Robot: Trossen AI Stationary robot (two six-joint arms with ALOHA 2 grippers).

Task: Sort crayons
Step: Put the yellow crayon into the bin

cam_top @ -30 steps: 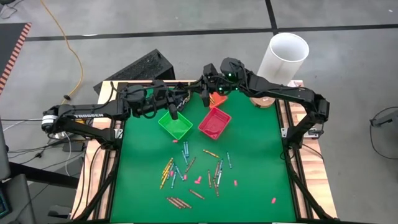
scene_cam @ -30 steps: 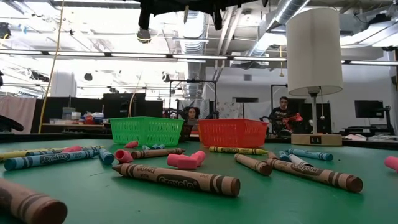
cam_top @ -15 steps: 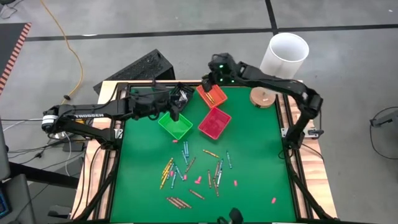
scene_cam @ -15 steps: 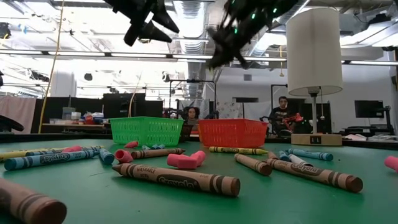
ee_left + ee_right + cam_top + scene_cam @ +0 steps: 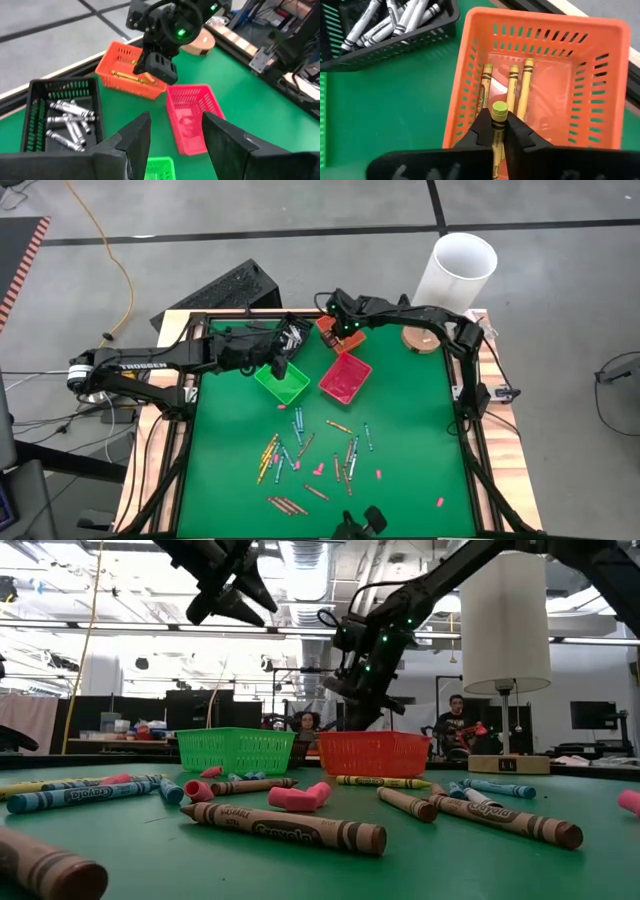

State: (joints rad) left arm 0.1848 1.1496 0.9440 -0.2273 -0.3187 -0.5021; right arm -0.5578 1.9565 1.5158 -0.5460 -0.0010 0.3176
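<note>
Crayons are mostly scattered loose across the middle of the green table, while one yellow crayon is pinched between the fingers of the right gripper, directly above the orange bin. A second ago the right gripper was parked higher and farther back — since then it has been swung over and lowered toward the orange bin, where three yellow crayons are already lying. The fingers look pressed against the stick, so the release has not yet been made, though it is judged to be imminent.

The left gripper has been spread apart within the last second and is held above the green bin; nothing is seen between its fingers, so its drop is judged to be finished. Grey-white crayons lie in the black bin, and the red bin sits just beside the green one. Sorting is only partly done — blue, brown and yellow sticks are left on the table.
</note>
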